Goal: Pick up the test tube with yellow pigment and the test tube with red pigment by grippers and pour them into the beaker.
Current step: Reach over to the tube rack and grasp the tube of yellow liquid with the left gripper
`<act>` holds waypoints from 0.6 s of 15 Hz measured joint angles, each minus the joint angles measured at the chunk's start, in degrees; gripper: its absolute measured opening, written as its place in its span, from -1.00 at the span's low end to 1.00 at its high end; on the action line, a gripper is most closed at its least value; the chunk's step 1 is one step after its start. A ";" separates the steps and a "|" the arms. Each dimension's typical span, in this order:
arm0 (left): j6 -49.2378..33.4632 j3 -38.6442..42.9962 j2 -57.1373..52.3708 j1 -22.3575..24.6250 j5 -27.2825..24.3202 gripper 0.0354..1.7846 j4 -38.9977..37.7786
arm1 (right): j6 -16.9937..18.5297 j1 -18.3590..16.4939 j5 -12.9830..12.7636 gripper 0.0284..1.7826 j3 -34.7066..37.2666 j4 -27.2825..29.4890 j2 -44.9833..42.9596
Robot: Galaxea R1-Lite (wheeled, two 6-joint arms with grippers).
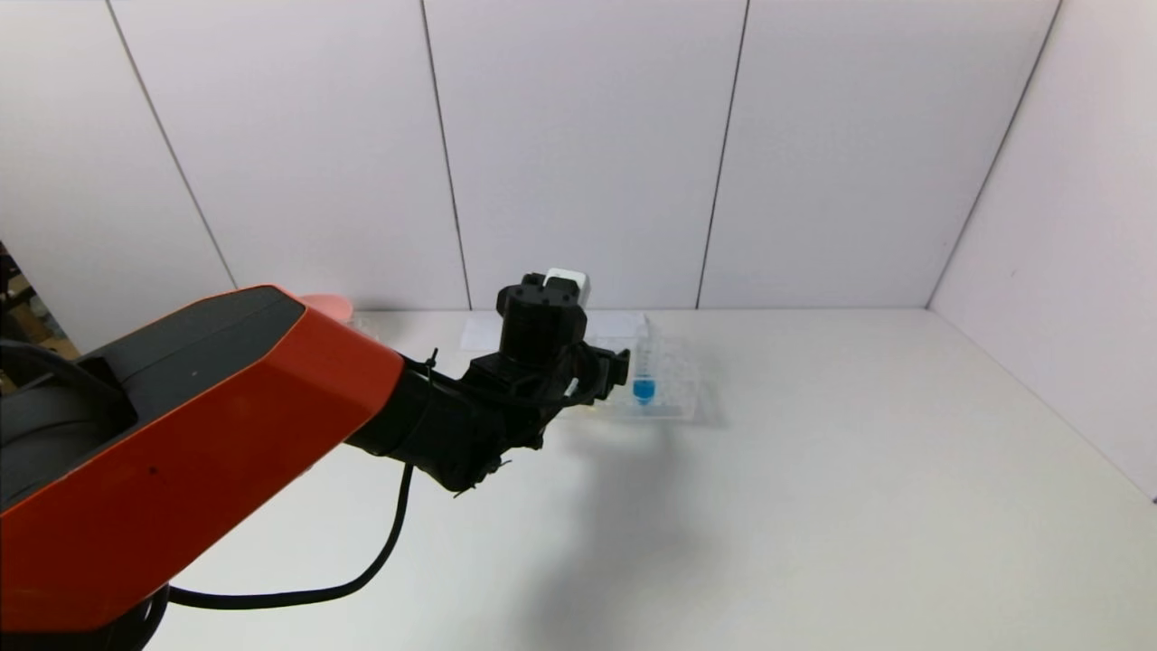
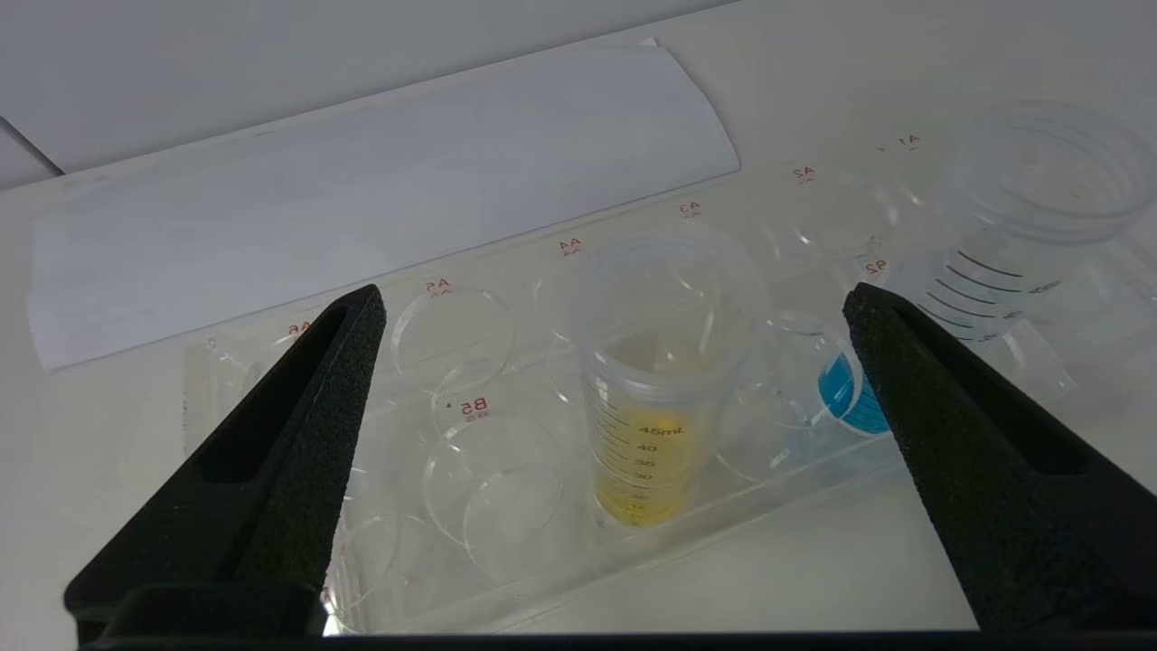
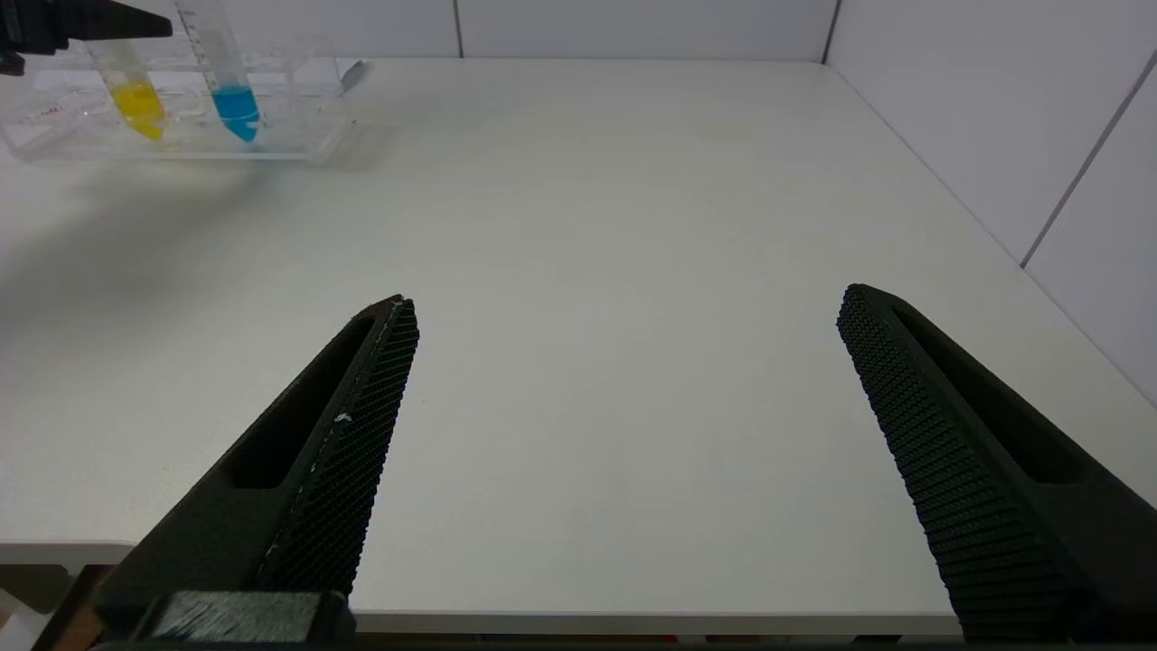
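Left black two-fingered pincer (image 2: 615,325) hangs released at frame centre above the clear plastic tube rack (image 2: 271,380), its fingers either side of the slim clear tube with yellow liquid (image 2: 646,434). A blue-liquid tube (image 2: 845,393) stands alongside. Right pincer (image 3: 624,362), released, hovers over bare white worktop (image 3: 633,226).

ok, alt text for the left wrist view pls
The left end effector hangs open above a clear tube rack, its two black fingers flanking the test tube with yellow pigment standing in the rack. A blue-liquid tube stands beside it, by a finger's edge, with a sheet of white paper lying behind the rack on the white table.
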 joint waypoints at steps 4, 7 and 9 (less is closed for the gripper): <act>-0.96 -0.59 0.46 -0.41 1.83 0.99 -0.24 | 0.00 -0.02 0.00 0.91 0.00 0.00 0.00; -1.33 -0.89 0.71 -0.59 2.90 0.99 -0.27 | 0.00 -0.02 0.00 0.91 0.00 0.00 0.00; -1.68 -1.11 0.82 -0.69 3.27 0.99 -0.27 | 0.00 0.00 -0.02 0.91 0.00 0.00 0.00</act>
